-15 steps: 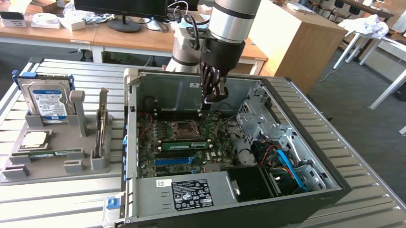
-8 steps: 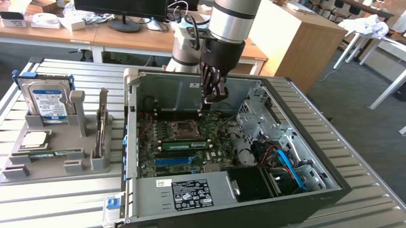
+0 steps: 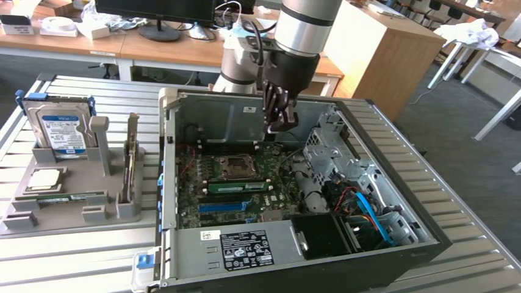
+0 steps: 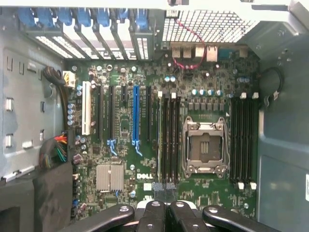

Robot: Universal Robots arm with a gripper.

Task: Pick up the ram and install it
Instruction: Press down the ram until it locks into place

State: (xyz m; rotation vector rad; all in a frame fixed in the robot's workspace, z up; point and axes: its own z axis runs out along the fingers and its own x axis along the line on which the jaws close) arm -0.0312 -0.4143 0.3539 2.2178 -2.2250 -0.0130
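Tool narrow, fingers together, nothing seen between them; it hangs above the open case. Ram stands in a slot just beside the socket. Risk: if you press off its edge, it may tilt or you may strike the board. The latches are hard to make out, so full seating can't be judged.

The motherboard is green, with one blue slot and one white slot; the hard drive silver and blue; the fingers black.
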